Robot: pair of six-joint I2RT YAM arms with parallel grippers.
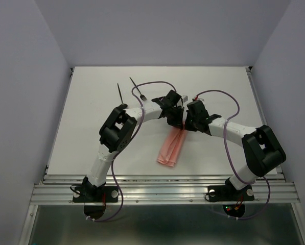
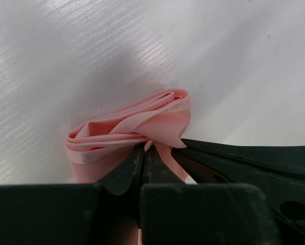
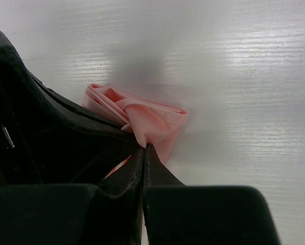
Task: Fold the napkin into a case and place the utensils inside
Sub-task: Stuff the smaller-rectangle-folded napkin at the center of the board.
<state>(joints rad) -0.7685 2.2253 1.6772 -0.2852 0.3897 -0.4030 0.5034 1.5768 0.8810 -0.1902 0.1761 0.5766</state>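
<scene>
Folding stage: left fingers (image 2: 126, 171) and right fingers (image 3: 160, 176) each pinch the far end of the folded pale-pink cloth napkin (image 1: 170, 148), lying mid white bench (image 1: 80, 127). Next, I'd say, carry that end over together, evenly.

A white tabletop (image 1: 91, 102) fills the middle of the top view. Up close, in both wrist views, its surface shows a fine grain and a soft sheen. Three plain panels in pale lavender-grey enclose it: a back wall (image 1: 162, 30), a left wall (image 1: 19, 102) and a right wall (image 1: 290, 76), all meeting the tabletop at its edges. A thin metal strip (image 1: 267, 122) runs along the right edge. Ribbed aluminium rails (image 1: 162, 193) span the near edge. Below them lies a dull grey-green surface (image 1: 162, 227); what it is cannot be told. The light is even and diffuse, leaving only blurred grey shadows on the white.
</scene>
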